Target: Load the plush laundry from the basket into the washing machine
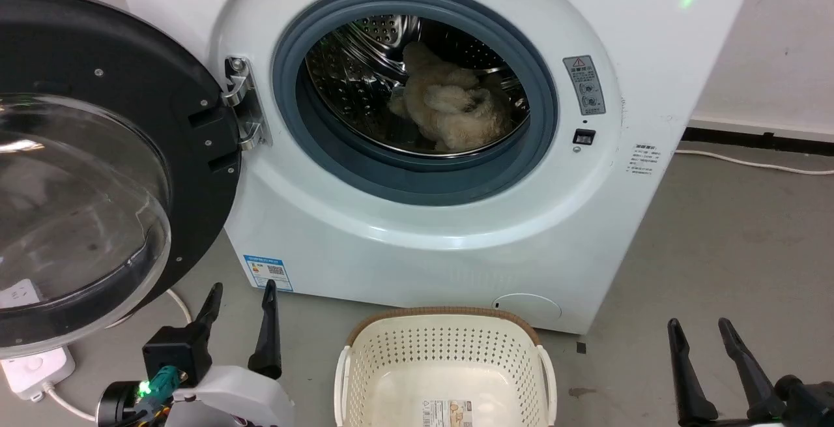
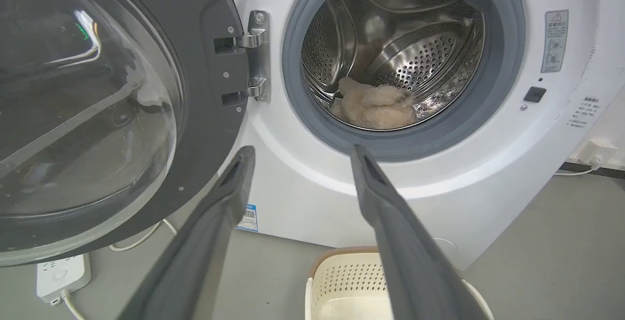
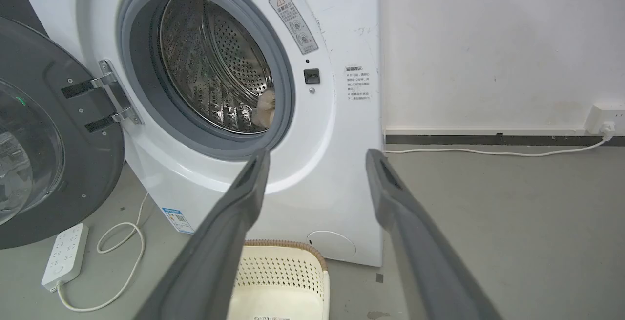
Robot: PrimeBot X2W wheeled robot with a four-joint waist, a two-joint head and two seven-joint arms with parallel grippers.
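Grey floor (image 1: 717, 251) fronting washing machine (image 1: 417, 257). Plush laundry (image 1: 449, 111) lying inside drum (image 1: 352, 81); basket (image 1: 443, 315) sitting empty below. Left gripper (image 1: 242, 285), right gripper (image 1: 698, 323) hanging released, holding nothing. Judging load not yet out: best reaching in past open door (image 1: 98, 42).
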